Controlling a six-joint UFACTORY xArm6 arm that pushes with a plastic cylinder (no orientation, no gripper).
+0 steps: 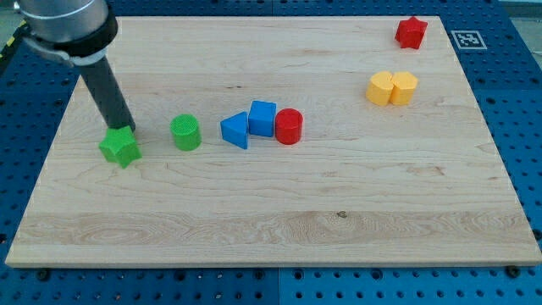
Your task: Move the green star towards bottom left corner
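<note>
A pale wooden board (271, 220) on blue pegboard (525, 102); my tip (127, 130), no jaws, touches the green star (119, 147).

The arm enters from the view's top left corner, where its wide dark grey cylindrical housing (66, 25) fills the corner and is cut off by the frame edge. From that housing a straight dark rod (106, 89) slants down and toward the view's right. The end effector is the rod's lower end, my tip (127, 129), which sits down at the tabletop (279, 229), just at the upper right edge of the green star (119, 147).
</note>
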